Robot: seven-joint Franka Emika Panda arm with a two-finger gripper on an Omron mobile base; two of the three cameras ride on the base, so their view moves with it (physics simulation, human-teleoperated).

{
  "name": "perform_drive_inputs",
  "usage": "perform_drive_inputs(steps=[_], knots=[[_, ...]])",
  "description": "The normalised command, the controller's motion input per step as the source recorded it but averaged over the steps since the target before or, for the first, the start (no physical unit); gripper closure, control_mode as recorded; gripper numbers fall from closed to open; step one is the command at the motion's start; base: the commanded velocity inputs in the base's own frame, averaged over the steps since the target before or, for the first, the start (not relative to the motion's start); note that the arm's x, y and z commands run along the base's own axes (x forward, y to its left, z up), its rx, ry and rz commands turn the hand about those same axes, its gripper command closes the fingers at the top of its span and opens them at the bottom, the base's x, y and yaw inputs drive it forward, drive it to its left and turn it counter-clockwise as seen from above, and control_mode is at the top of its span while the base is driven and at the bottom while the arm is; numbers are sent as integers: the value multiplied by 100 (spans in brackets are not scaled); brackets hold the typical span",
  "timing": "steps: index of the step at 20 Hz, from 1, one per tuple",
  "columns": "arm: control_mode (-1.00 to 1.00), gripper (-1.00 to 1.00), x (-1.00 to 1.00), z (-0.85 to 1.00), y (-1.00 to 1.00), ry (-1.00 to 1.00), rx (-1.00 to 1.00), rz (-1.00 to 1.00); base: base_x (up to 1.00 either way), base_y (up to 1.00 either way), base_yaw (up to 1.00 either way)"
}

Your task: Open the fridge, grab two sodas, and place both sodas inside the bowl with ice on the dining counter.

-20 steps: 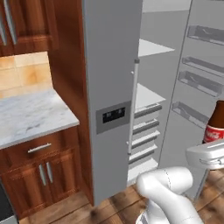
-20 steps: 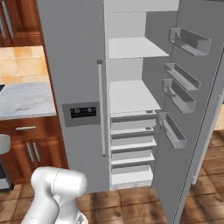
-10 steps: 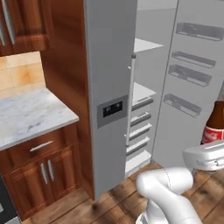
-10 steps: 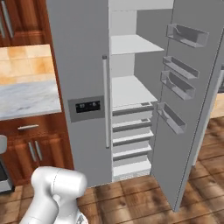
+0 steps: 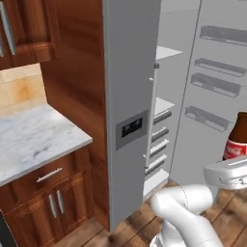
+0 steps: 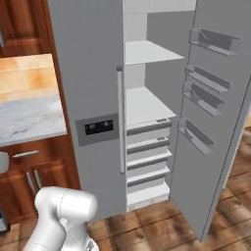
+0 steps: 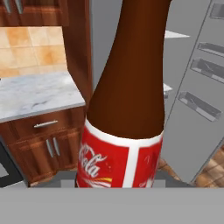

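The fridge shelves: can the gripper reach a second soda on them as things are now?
Probably not. The gripper is shut on a soda, so it has no free jaws. The fridge stands open, but the shelves seen here look bare.

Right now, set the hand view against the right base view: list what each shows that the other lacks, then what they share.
Hand view alone: the soda, a dark brown bottle with a red label, close to the camera in the gripper, standing upright.

Right base view alone: the fridge's closed left door with its dark dispenser panel and long bar handle, plus the inner shelves and drawers.

Shared: the open right door's bins, the marble countertop and the wood cabinets below it.
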Motion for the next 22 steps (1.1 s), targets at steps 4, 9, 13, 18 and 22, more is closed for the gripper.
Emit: perform_drive_inputs(steps=[4, 9, 13, 18, 22], knots=[[100, 100, 0, 0, 0, 0, 0, 0, -4, 84, -8], [100, 100, 0, 0, 0, 0, 0, 0, -77, 56, -23], [100, 100, 0, 0, 0, 0, 0, 0, -89, 42, -30], [100, 100, 0, 0, 0, 0, 0, 0, -89, 42, -33], [100, 100, 0, 0, 0, 0, 0, 0, -89, 35, -32]])
